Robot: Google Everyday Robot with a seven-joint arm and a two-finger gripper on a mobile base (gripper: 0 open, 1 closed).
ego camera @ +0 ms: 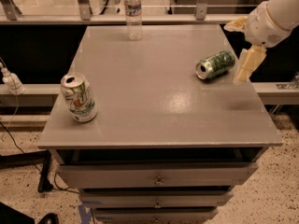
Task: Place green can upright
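Observation:
The green can (215, 65) lies on its side on the grey table top (154, 97), near the right edge, with its silver top facing the front left. My gripper (235, 52) hangs in the air just right of the can, above the table's right edge. Its pale fingers (246, 63) are spread apart and hold nothing. One finger points down beside the can and does not touch it.
A mostly white can with a green and red logo (78, 98) stands upright at the front left. A clear water bottle (133, 13) stands at the back edge. A railing runs behind the table. Drawers sit below the front edge.

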